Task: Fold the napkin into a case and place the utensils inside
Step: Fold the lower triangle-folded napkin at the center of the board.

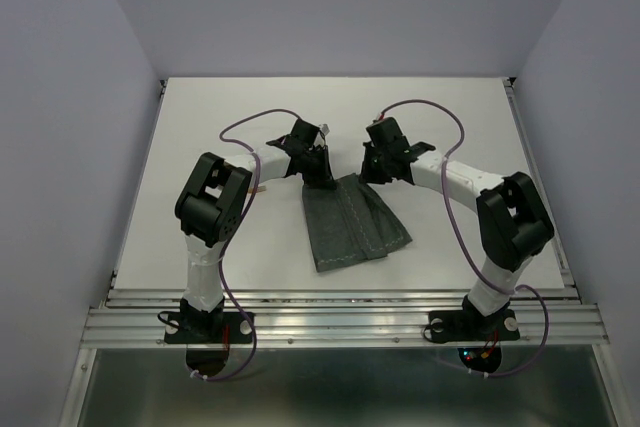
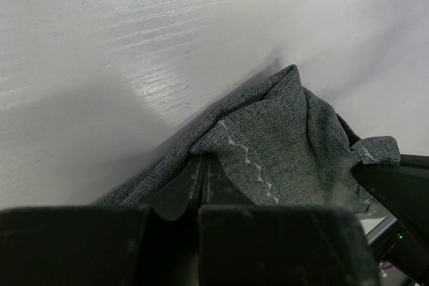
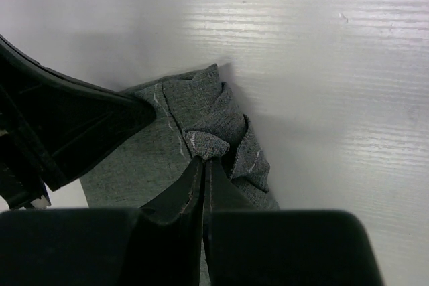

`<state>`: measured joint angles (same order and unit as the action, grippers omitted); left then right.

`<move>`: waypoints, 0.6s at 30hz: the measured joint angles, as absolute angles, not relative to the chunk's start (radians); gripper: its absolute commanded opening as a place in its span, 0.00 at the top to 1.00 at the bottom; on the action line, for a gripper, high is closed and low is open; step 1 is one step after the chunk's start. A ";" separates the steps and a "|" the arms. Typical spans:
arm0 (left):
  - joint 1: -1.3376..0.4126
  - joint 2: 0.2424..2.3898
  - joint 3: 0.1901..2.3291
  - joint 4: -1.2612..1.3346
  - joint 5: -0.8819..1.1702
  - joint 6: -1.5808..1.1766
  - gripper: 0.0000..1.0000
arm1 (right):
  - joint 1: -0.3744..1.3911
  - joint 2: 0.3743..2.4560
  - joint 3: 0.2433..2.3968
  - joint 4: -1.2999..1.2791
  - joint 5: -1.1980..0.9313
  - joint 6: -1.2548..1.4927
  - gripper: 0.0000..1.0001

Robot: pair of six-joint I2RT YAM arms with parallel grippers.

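The dark grey-green napkin (image 1: 352,229) lies folded into a long panel in the middle of the white table, its stitched hems running lengthwise. Both grippers meet at its far end. My left gripper (image 1: 324,179) is shut on the cloth's far left edge; in the left wrist view its tips (image 2: 203,160) pinch a raised fold of the napkin (image 2: 281,135). My right gripper (image 1: 372,175) is shut on the far right corner; in the right wrist view its tips (image 3: 204,161) clamp a bunched corner of the napkin (image 3: 209,143). No case shape shows. The utensils are out of view.
A thin brownish sliver (image 1: 258,190) peeks out beside the left forearm; I cannot tell what it is. The two grippers stand close together, the left one's body (image 3: 60,125) filling the left of the right wrist view. White walls enclose the table (image 1: 200,127).
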<state>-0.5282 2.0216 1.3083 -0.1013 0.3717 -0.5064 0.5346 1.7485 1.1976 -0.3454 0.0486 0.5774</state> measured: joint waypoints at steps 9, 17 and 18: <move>-0.528 2.022 1.305 -0.094 0.377 -0.506 1.00 | 0.595 1.829 1.311 -0.393 0.101 0.634 0.99; -0.528 2.022 1.302 -0.086 0.382 -0.506 1.00 | 0.637 1.901 1.360 -0.416 0.144 0.688 0.99; -0.528 2.022 1.302 -0.086 0.383 -0.506 1.00 | 0.638 1.908 1.361 -0.417 0.147 0.695 0.99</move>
<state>-0.5282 2.0216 1.3018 -0.0856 0.3832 -0.5064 0.6376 1.9083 1.3609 -0.4171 0.1471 0.6952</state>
